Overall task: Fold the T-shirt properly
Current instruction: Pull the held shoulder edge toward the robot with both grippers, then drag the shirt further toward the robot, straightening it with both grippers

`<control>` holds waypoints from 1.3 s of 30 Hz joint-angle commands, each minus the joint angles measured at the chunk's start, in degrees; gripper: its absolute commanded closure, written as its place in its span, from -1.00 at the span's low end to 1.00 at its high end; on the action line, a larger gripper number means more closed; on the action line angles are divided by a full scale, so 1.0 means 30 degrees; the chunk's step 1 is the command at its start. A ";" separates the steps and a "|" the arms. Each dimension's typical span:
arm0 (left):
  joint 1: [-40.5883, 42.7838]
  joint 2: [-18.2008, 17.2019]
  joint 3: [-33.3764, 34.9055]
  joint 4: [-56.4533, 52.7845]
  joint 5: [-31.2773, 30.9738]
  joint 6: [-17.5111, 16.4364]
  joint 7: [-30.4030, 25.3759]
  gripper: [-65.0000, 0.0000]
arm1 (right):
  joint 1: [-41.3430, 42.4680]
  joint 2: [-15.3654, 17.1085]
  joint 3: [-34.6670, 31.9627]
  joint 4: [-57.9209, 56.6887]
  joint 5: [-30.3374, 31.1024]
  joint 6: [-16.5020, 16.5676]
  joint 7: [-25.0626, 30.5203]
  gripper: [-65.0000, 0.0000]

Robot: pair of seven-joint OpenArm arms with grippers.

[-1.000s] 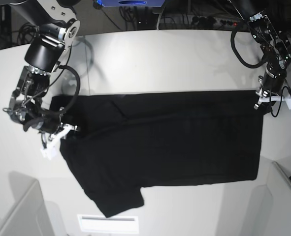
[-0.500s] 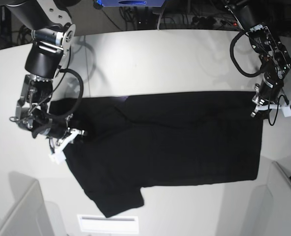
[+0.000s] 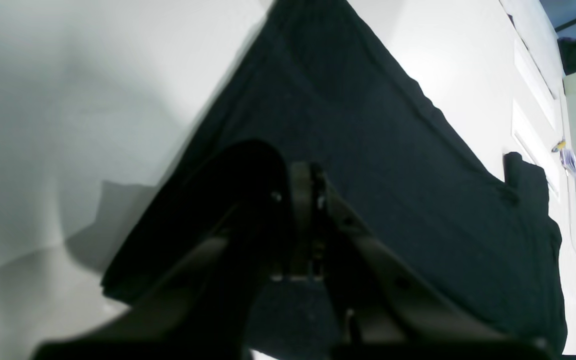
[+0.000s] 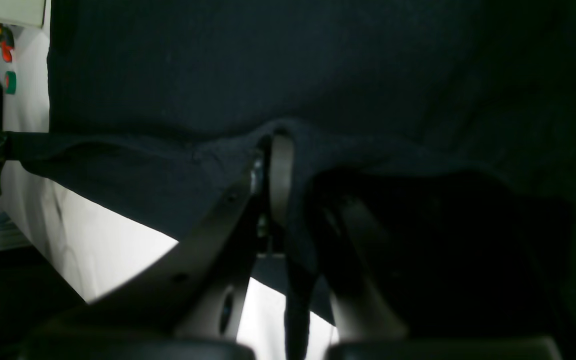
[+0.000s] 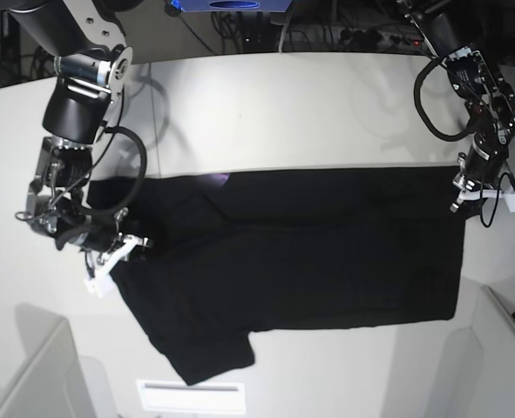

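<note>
The black T-shirt (image 5: 309, 252) lies spread across the white table (image 5: 266, 104), plain side up, one sleeve (image 5: 209, 353) pointing to the front. In the base view my left gripper (image 5: 460, 198) is shut on the shirt's far right corner. My right gripper (image 5: 122, 248) is shut on the cloth at the shirt's left end. In the left wrist view the left gripper (image 3: 309, 200) has its jaws together, with the T-shirt (image 3: 393, 150) draped round one finger. The right wrist view has a ridge of the T-shirt (image 4: 318, 60) pinched in the right gripper (image 4: 275, 160).
Grey bin walls stand at the front left (image 5: 30, 374) and front right (image 5: 501, 348) corners. A white label (image 5: 192, 396) lies at the front edge. Cables and equipment (image 5: 240, 22) run behind the table.
Both grippers have moved toward the front of the table with the cloth, so the shirt's back edge sits a little nearer the front.
</note>
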 commanded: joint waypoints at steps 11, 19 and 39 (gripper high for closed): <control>-0.0313 -0.0353 -0.0221 0.0404 -0.0279 -0.0191 -0.0417 -0.15 | 0.0628 0.0227 0.0204 -0.0165 0.0517 0.0039 0.0442 0.07; 0.0741 -0.0734 -0.0250 0.2279 -0.0396 -0.0191 -0.0417 -0.52 | -0.0925 0.0022 0.3105 0.3117 0.0517 -0.0488 0.0354 0.07; 0.5254 0.0644 -0.3562 0.3422 -0.0396 -0.0279 -0.0417 -0.52 | -0.9306 -0.3173 0.4336 0.8626 0.0605 -0.9455 0.5717 0.03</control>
